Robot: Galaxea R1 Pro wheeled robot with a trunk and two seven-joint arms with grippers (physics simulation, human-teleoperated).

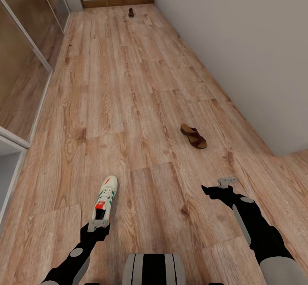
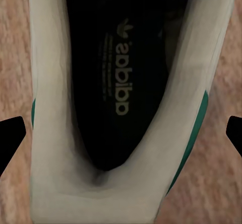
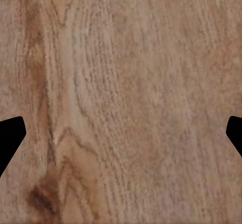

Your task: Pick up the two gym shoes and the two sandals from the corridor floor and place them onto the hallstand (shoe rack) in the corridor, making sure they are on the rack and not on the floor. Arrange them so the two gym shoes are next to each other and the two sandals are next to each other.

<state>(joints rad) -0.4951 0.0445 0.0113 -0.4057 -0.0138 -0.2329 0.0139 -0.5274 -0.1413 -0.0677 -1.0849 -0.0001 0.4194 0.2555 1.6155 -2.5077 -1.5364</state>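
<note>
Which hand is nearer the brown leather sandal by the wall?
Right. The right hand hangs over bare wood floor just short of the brown leather sandal; the left hand is above the cream-white sneaker.

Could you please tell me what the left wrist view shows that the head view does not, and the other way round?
Left wrist view: a close look into the gym shoe, its dark insole with printed branding, and the left gripper's fingertips spread wide either side of it.

Head view: a brown sandal further ahead, a second sandal near the far door, the right gripper open over bare planks, and the sliding panels along the left wall.

Both: that gym shoe on the corridor floor, under the left gripper.
</note>
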